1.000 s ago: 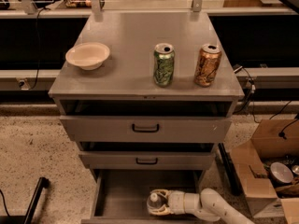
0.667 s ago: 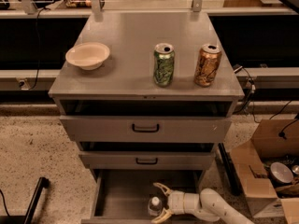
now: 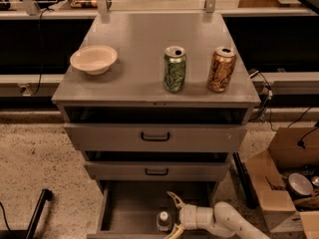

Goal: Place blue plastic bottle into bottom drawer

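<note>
Room: speckled floor (image 3: pixel 35 153) lies under a grey cabinet (image 3: pixel 239 133), and it is dark behind the cabinet.
Counter: the flat grey counter (image 3: pixel 134 34) is the top of the cabinet. Two metal posts stand at its back edge.
On the counter: one bowl (image 3: pixel 93 59), one green can (image 3: pixel 175 68) and one orange-brown can (image 3: pixel 221 69). Both cans stand upright, near each other but apart.
Edges: the bowl is near the left edge. The orange-brown can is near the right edge. Both cans are close to the front edge.
Drawers: three. The top drawer (image 3: pixel 109 137) and the middle drawer (image 3: pixel 114 172) each have one black handle and a dark gap above. The bottom drawer (image 3: pixel 124 208) is pulled out far.
Bottle: one blue plastic bottle (image 3: pixel 163 222) stands upright inside the bottom drawer, near its front edge, with a white cap on top.
Hand: one hand (image 3: pixel 170 214) is down in the bottom drawer. Its two fingers are spread wide, one behind the bottle and one in front, and they are not squeezing it.
Arm: one white arm (image 3: pixel 234 222) comes in from the lower right.
Open room: the left part of the bottom drawer shows its grey floor.
Beside the cabinet: one cardboard box (image 3: pixel 274 183) is close on the right. One black bar (image 3: pixel 37 214) is well apart on the left.
</note>
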